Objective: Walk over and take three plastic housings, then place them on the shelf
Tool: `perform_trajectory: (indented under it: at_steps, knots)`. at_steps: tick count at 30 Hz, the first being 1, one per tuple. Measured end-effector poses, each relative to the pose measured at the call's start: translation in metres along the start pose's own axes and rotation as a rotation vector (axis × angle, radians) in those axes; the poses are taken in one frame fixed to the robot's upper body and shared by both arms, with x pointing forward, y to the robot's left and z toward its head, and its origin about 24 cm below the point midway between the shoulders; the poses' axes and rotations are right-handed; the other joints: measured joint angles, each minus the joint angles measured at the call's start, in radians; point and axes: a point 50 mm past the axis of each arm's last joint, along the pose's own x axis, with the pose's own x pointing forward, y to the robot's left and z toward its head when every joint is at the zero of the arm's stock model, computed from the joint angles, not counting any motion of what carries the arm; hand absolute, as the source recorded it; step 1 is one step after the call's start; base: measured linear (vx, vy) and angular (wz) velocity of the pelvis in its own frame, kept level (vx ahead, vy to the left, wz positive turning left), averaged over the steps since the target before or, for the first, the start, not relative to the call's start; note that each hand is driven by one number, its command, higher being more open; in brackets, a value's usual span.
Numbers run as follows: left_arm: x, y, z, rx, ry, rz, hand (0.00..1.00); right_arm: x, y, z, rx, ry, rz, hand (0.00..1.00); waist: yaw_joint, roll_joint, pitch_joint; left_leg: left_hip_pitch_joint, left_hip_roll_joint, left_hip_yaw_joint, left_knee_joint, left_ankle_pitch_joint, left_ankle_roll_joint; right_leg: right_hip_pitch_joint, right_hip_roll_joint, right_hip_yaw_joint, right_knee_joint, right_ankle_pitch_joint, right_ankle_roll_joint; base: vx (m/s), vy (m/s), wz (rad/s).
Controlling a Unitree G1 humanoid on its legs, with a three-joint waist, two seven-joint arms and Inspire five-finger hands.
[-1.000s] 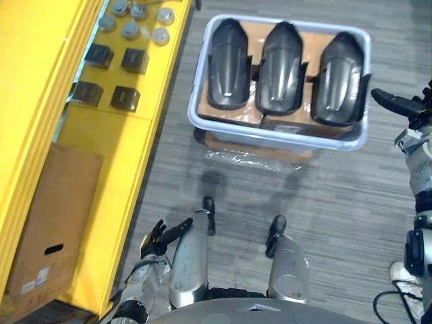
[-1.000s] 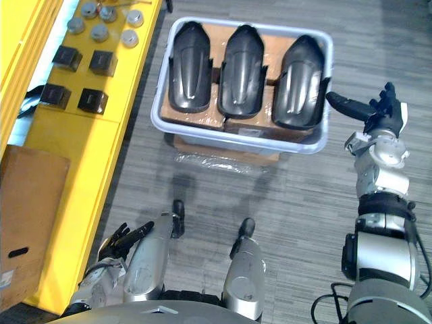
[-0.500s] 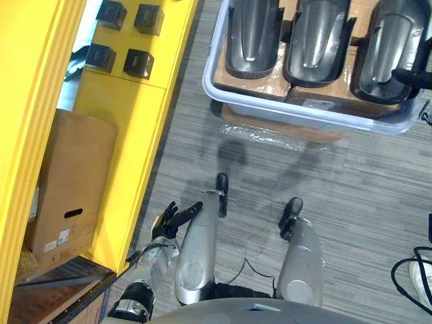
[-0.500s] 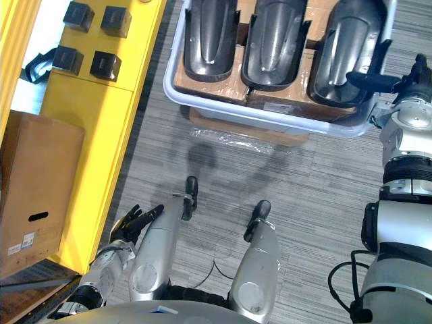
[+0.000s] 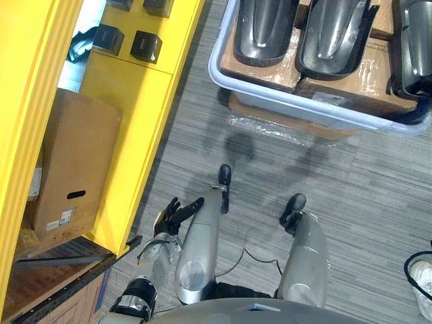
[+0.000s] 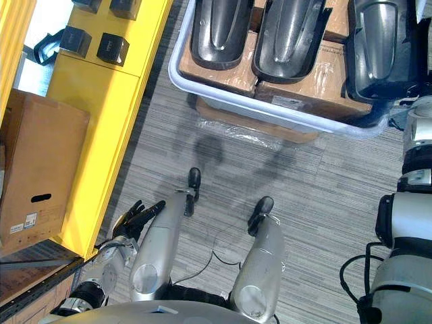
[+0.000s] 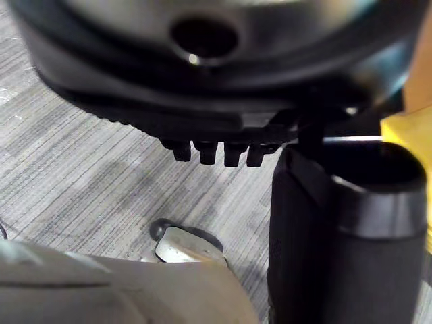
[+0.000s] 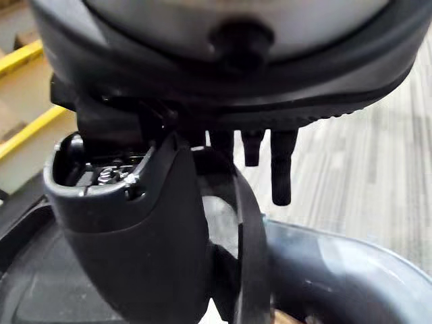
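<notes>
Bin (image 5: 214,64) nearer now, upper right; right hand (image 8: 223,81), fingers partly curled and closing, at rightmost plastic housing (image 6: 378,47), looks within grasp range. Left hand (image 5: 174,217) relaxed, lower left.

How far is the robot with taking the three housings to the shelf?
Done: the walk-up; the robot stands at the grey bin. In hand: the right hand is at the right housing, fingers partly curled and closing, no grip yet. Left: all three housings lie in the bin, so each must be lifted and placed on the yellow shelf. The left hand hangs open, idle.
</notes>
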Motion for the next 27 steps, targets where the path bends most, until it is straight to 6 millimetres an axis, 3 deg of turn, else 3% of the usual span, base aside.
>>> perform_trajectory:
  at_steps: [9, 13, 17, 20, 23, 27]
  knots:
    - [-0.001, 0.008, -0.001, 0.015, 0.007, 0.026, 1.00, -0.001, 0.046, -0.025, 0.057, 0.071, 0.005, 0.00, -0.017, -0.036, 0.002, 0.102, 0.017, 0.001, -0.079, 0.022, -0.009, 0.098, 0.026, -0.021, -0.058, 0.000, -0.003, 0.01, -0.048, 0.01]
    - [-0.005, 0.016, -0.004, 0.021, 0.008, 0.058, 1.00, -0.004, 0.063, -0.038, 0.127, 0.095, -0.019, 0.00, -0.025, -0.069, 0.002, 0.186, 0.016, 0.012, -0.134, 0.040, -0.023, 0.171, 0.028, -0.027, -0.097, 0.003, -0.001, 0.07, -0.036, 0.01]
    - [-0.010, 0.018, -0.008, 0.025, -0.003, 0.055, 1.00, -0.004, 0.056, -0.035, 0.183, 0.038, -0.119, 0.00, -0.040, -0.076, 0.003, 0.284, 0.013, 0.011, -0.207, 0.057, -0.030, 0.277, 0.033, -0.056, -0.166, 0.016, 0.003, 0.09, -0.024, 0.09]
    - [-0.017, 0.021, -0.013, 0.021, -0.007, 0.056, 1.00, -0.007, 0.047, -0.018, 0.221, -0.054, -0.202, 0.00, -0.060, -0.092, 0.001, 0.379, 0.012, 0.013, -0.285, 0.077, -0.035, 0.375, 0.055, -0.069, -0.253, 0.040, 0.009, 0.09, -0.022, 0.02]
    - [-0.025, 0.025, -0.020, 0.044, 0.004, 0.055, 1.00, -0.014, 0.038, -0.008, 0.235, -0.185, -0.273, 0.00, -0.078, -0.130, -0.040, 0.453, 0.012, 0.019, -0.353, 0.085, -0.040, 0.457, 0.074, -0.082, -0.343, 0.060, 0.015, 0.11, -0.017, 0.01]
    - [-0.030, 0.031, -0.024, 0.042, 0.024, 0.058, 1.00, -0.019, 0.035, -0.021, 0.214, -0.232, -0.321, 0.00, -0.079, -0.185, -0.118, 0.516, 0.014, 0.042, -0.385, 0.086, -0.042, 0.543, 0.090, -0.087, -0.438, 0.091, 0.022, 0.13, -0.012, -0.05]
